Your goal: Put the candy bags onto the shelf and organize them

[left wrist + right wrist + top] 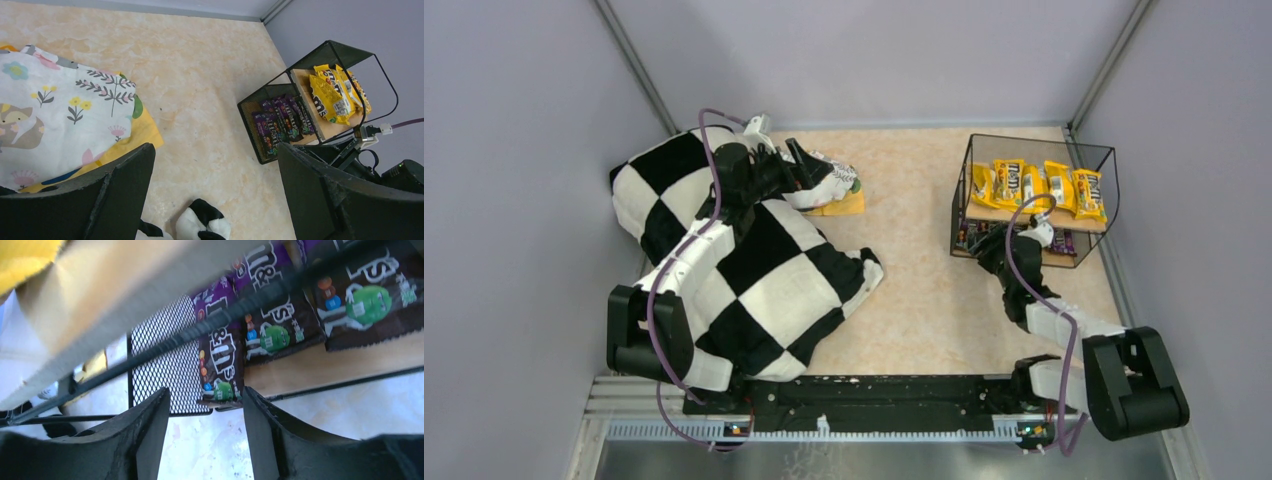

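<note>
The black wire shelf (969, 170) stands at the far right. Several yellow candy bags (1034, 186) lie on its upper wooden board; several dark brown-purple bags (280, 325) lie on the lower board. Both rows also show in the left wrist view: the yellow (330, 95) and the dark (280, 122). My right gripper (206, 427) is open and empty, just in front of the lower tier, next to the leftmost dark bag (220, 367). My left gripper (215, 195) is open and empty, held at the back, left of centre, over the floral cloth.
A large black-and-white checkered cloth (764, 275) covers the left side, under my left arm. A white floral cloth bundle (55, 120) lies on a flat yellow-orange piece (142, 132) at the back left. Bare marbled tabletop (914, 270) lies between cloth and shelf.
</note>
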Motion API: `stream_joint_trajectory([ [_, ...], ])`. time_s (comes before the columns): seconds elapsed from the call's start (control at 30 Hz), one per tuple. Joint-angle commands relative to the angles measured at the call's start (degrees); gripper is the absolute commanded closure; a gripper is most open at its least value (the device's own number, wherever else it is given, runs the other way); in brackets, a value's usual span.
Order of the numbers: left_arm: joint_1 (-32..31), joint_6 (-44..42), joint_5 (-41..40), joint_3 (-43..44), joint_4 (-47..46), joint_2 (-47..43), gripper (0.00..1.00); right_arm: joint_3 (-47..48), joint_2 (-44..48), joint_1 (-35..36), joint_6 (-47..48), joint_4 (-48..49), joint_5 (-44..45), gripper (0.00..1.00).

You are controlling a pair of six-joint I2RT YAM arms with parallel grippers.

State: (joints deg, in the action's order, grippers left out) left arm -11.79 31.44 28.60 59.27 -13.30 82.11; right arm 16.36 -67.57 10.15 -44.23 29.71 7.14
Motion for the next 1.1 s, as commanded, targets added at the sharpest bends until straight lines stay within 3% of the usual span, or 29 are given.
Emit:
stream_joint_trajectory([
  [0.0, -0.07, -0.06, 0.61, 2.32, -2.62, -1.52, 0.02, -1.86, 4.08, 1.99, -8.5, -5.21, 4.34, 0.43],
  [0.27, -0.07, 0.29, 0.92, 2.26, -2.87, -1.71, 0.02, -3.97, 4.05, 2.04, -12.95, -4.36, 2.78, 0.43],
  [0.47, -0.07, 0.37, 1.0, 2.17, -2.95, -1.51, 0.02, -3.77, -0.56, 2.01, -12.92, 1.12, 2.5, 0.59],
  [0.6, -0.07, 0.36, 0.96, 2.17, -2.96, -1.45, 0.02, -3.08, -3.74, 2.02, -13.01, 3.93, 2.68, 0.64],
  [0.8, 0.01, 0.29, 0.91, 2.25, -2.96, -1.49, 0.02, -1.36, -5.72, 2.1, -11.24, 6.09, 3.46, 0.83],
  [1.07, 0.28, 0.7, 1.31, 2.24, -3.11, -1.33, 0.01, 0.09, -8.31, 2.04, -9.67, 8.35, 5.77, 0.89],
])
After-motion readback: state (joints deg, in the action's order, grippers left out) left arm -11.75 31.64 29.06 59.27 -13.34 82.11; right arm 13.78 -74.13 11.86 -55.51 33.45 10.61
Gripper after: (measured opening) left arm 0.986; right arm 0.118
